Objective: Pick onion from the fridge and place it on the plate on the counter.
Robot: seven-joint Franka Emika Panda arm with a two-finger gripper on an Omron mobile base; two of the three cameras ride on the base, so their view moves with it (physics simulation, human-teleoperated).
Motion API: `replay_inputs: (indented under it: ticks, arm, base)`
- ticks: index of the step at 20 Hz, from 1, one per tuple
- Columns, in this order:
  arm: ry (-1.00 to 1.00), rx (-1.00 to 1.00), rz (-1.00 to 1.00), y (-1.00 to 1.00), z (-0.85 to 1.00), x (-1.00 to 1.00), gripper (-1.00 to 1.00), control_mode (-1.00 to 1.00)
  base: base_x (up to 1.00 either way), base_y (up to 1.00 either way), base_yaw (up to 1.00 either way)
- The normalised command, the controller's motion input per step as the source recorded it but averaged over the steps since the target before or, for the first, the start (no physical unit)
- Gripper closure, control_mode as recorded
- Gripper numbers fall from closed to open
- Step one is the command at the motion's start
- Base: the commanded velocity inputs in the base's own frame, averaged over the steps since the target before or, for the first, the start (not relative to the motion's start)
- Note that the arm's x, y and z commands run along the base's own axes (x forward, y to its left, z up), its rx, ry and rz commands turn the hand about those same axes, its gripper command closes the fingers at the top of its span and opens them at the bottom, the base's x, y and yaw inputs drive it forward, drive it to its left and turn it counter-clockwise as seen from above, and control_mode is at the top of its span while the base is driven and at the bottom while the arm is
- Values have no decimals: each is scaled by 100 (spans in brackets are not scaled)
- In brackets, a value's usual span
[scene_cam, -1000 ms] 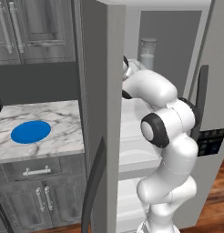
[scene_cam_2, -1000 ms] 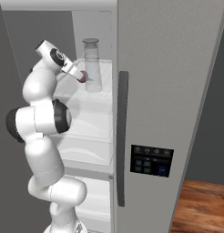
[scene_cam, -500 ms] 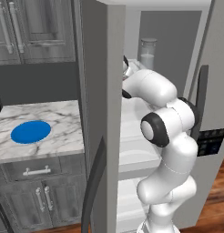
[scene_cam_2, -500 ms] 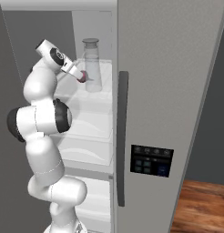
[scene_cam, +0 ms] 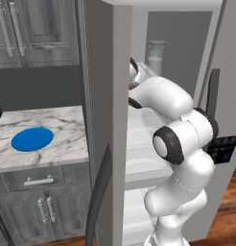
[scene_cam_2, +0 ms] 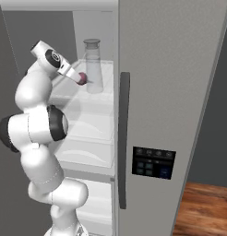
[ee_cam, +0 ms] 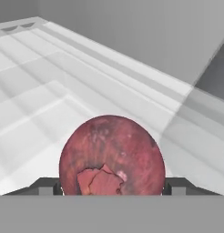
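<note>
Presently, entries as follows.
Fridge (scene_cam_2: pixel 170 83): tall grey appliance, left door (scene_cam: pixel 108 120) swung open toward the base, its edge standing between the arm and the counter; right door shut, bearing a long dark curved handle (scene_cam_2: pixel 123 138) and a dark control panel (scene_cam_2: pixel 153 162).
Open room: white glassy shelf (ee_cam: pixel 63 95) runs bare ahead of the hand up to the grey back wall; in the left base view the arm reaches in close beside the open door's edge.
Gripper (scene_cam_2: pixel 80 79): inside the fridge at upper-shelf height, finger tips (ee_cam: pixel 48 185) set on either side of the onion and clamped against it.
Onion (ee_cam: pixel 112 156): small round dark reddish-purple ball, held between the fingers just over the shelf; whether it touches the shelf cannot be told.
Glass jar (scene_cam_2: pixel 93 66): tall, clear, upright on the same shelf, just beside the onion and to its right in the right base view.
Counter (scene_cam: pixel 62 139): white marble with grey veins, left of the fridge, atop grey cabinets with silver bar handles (scene_cam: pixel 37 181).
Plate (scene_cam: pixel 32 139): flat bright blue disc lying on the counter, nothing on it, well apart from the gripper.
</note>
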Motion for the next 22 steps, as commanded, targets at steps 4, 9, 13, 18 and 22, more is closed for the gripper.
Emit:
replay_inputs:
  ticks: [4,9,13,18,22]
  arm:
    - [-4,0,8,0,0,-83,100,-100]
    - [-4,0,12,0,3,-77,100,-100]
    - [0,3,21,-9,17,-63,100,-100]
    - [0,3,26,-16,14,-65,100,-100]
    - [0,10,19,-16,14,-71,100,-100]
  base:
    - [0,0,0]
    - [0,0,0]
    - [0,0,0]
    - [0,0,0]
    - [0,0,0]
